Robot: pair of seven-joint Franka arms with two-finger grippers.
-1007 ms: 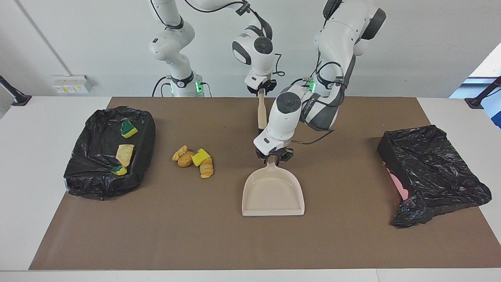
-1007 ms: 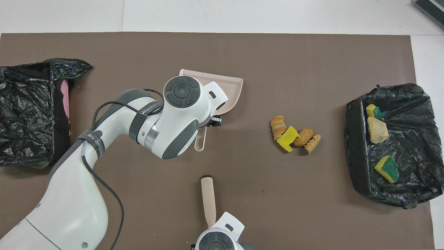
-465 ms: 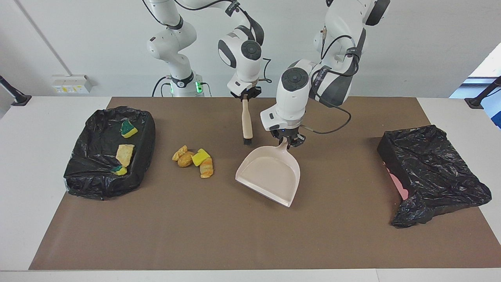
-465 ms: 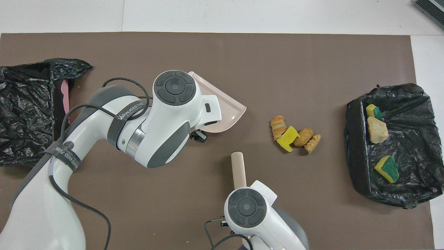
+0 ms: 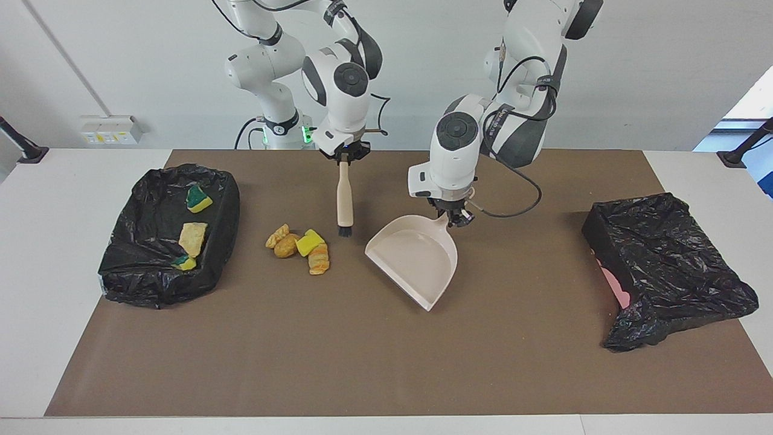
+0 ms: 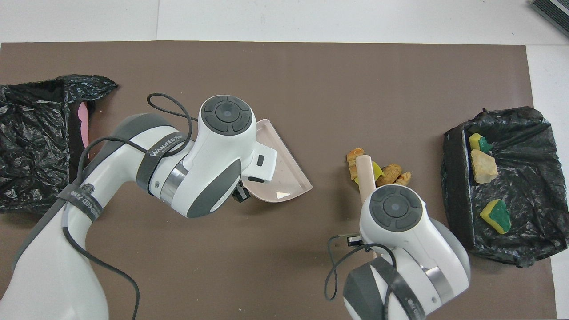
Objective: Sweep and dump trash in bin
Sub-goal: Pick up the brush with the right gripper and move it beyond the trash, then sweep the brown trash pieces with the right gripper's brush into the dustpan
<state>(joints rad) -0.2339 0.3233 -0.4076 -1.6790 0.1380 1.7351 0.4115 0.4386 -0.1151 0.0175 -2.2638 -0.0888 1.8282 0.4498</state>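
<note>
Now the left end effector [image 5: 452, 215] grips the dustpan [image 5: 415, 259] handle, pan tilted above the bench [image 5: 374, 374]. Right end effector [image 5: 345, 155] clamps the brush [image 5: 344, 202], hanging beside the trash [image 5: 300, 246] near the bin [image 5: 158, 284].

From overhead, the left arm's wrist hides the dustpan [image 6: 284, 173] handle and the fingertips clamped on it. The right arm's wrist covers the brush [image 6: 365, 171] below its handle top, which itself overlaps part of the loose trash [image 6: 391, 174] beside those fingers.
</note>
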